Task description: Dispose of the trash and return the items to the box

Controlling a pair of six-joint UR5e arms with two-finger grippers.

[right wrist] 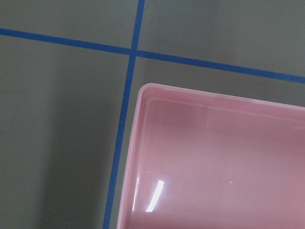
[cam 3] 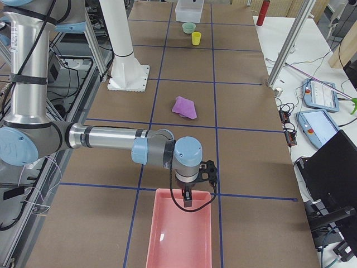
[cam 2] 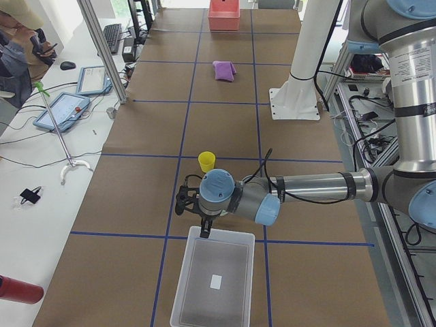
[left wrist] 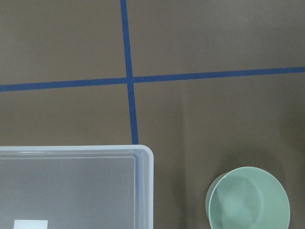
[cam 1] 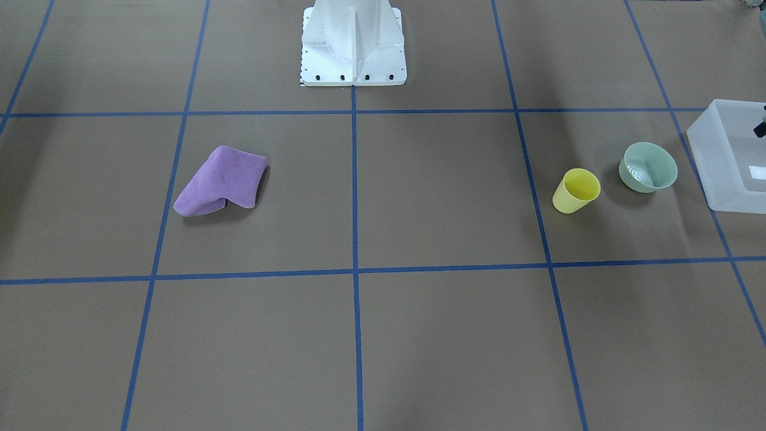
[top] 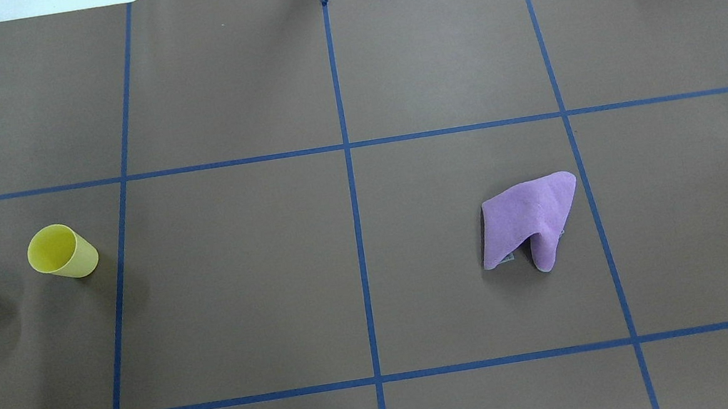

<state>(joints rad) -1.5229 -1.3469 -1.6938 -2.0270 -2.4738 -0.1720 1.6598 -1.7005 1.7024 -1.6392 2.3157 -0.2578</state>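
Sitting beside the frosted box [cam 1: 727, 179] at frame right are yellow cup [cam 1: 576, 190] and mint bowl [cam 1: 650, 167]; purple cloth [cam 1: 221, 181] lies far left. Robot's left hand [cam 2: 204, 230] hangs at the box's rim, right hand [cam 3: 187, 198] over a pink tray [cam 3: 178, 240], both empty, open or closed impossible to tell.

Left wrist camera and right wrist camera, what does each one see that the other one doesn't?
Only the left wrist view shows a corner of the frosted white box, with a small white label, and the mint-green bowl standing on the table beside it, not touching it. Only the right wrist view shows a corner of a pink bin, with nothing in the part that shows. Both show the brown table and crossing blue tape lines.
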